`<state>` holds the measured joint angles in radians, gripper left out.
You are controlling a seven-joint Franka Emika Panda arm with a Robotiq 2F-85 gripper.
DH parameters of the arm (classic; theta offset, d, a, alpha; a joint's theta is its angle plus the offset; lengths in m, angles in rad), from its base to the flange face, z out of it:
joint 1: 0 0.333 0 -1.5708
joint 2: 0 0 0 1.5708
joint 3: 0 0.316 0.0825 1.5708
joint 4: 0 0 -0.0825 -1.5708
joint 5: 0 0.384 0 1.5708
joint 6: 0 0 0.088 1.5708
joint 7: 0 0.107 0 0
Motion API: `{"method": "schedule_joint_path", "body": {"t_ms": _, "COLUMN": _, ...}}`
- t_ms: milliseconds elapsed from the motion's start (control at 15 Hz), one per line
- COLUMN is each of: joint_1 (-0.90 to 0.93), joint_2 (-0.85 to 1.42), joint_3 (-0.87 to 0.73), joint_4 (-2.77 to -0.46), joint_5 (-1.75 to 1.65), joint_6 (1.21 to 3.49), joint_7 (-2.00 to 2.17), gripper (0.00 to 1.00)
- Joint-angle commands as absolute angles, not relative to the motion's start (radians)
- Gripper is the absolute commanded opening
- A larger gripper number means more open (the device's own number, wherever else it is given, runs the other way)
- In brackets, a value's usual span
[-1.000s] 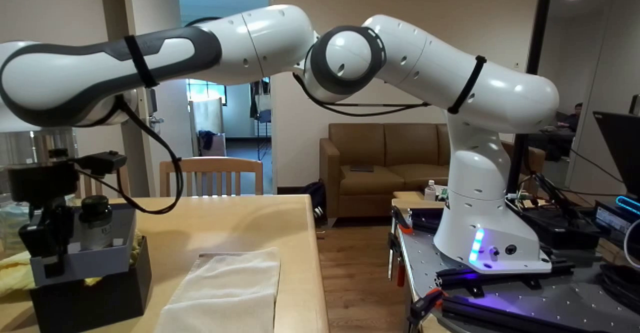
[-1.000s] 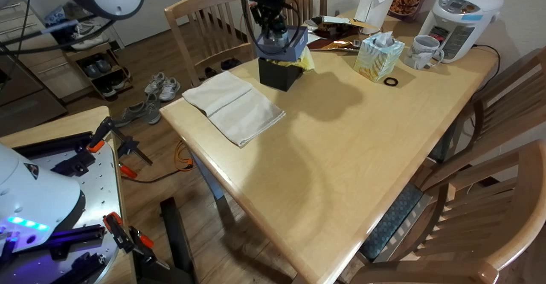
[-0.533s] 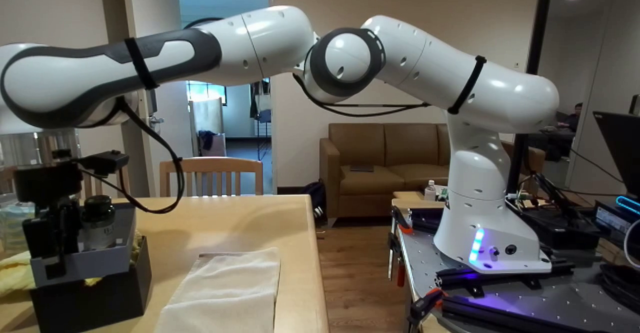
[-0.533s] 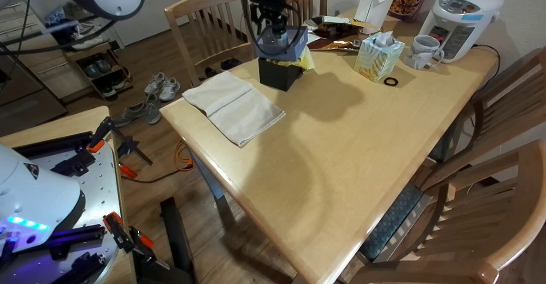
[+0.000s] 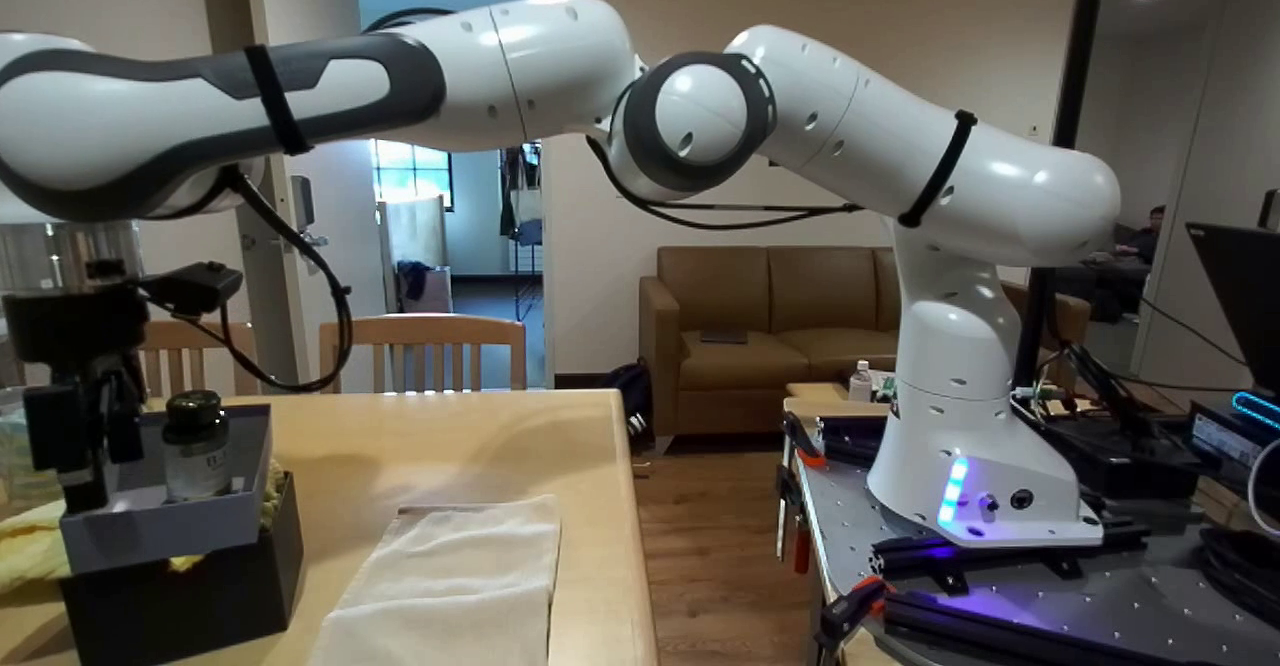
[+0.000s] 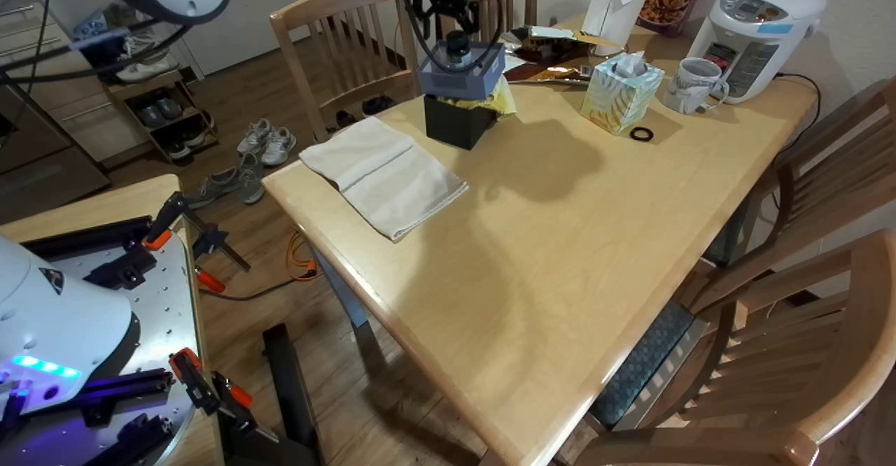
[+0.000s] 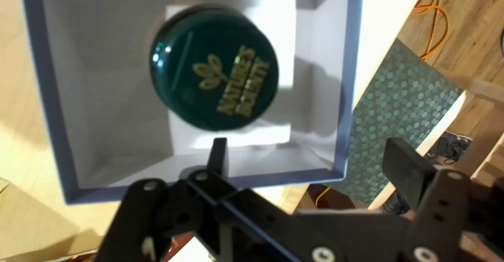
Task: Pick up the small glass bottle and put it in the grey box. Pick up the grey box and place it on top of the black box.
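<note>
The small glass bottle stands upright inside the grey box; from above, the wrist view shows its green cap. In both exterior views the grey box rests on top of the black box, with yellow cloth showing between them. My gripper is open, its fingers wide apart and nothing between them. One finger appears over the box's inside, the other beyond its rim. In an exterior view the gripper hangs just above the grey box.
Yellow cloth pokes out beside the black box. A folded cream cloth lies nearby on the table. Farther along stand a tissue box, a mug and a white water boiler. Crumpled packaging lies behind.
The fingers have spread and let go of the grey box's wall. My gripper has risen above the rim, while box and bottle have stayed in place.
</note>
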<state>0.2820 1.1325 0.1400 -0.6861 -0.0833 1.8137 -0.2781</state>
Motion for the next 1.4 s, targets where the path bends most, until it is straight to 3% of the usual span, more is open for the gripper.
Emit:
{"method": "schedule_joint_path", "body": {"t_ms": 0, "joint_1": 0.302, "joint_2": 1.099, "joint_3": 0.112, "joint_4": -0.648, "joint_5": -0.129, "joint_6": 1.779, "joint_7": -0.306, "gripper": 1.0}}
{"method": "schedule_joint_path", "body": {"t_ms": 533, "joint_1": 0.301, "joint_2": 0.972, "joint_3": 0.048, "joint_4": -0.652, "joint_5": -0.161, "joint_6": 1.735, "joint_7": -0.271, "gripper": 1.0}}
{"method": "schedule_joint_path", "body": {"t_ms": 1333, "joint_1": 0.098, "joint_2": 0.858, "joint_3": 0.036, "joint_4": -0.767, "joint_5": -0.086, "joint_6": 1.599, "joint_7": -0.288, "gripper": 1.0}}
